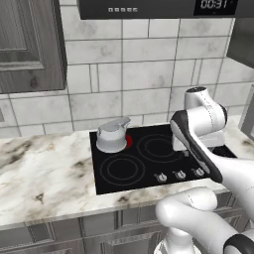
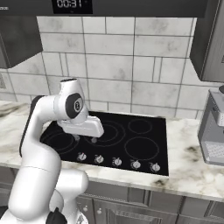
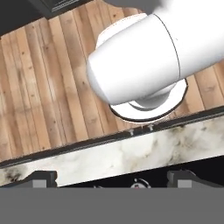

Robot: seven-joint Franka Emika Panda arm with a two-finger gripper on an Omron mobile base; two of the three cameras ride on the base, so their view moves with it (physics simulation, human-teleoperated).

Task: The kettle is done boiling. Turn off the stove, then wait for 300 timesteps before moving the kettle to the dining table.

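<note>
At the bottom of the hand view the gripper (image 3: pixel 109 177) is released, its 2 fingertips (image 3: pixel 40 178) wide apart above the stove front. In the left base view the knobs (image 1: pixel 179 174) line the front edge of the stove (image 1: pixel 149 171), set in the marble bench (image 1: pixel 44 173). Farther back, the kettle (image 1: pixel 112 135) stands on the rear left burner, left of center, with a red glow beside it.

One kettle (image 1: pixel 112 136) sits on the far left of one stove (image 2: pixel 144 153). The stove carries five burners and five knobs (image 2: pixel 117 161) along its near edge. One marble tabletop (image 1: pixel 44 178) holds the stove.
</note>
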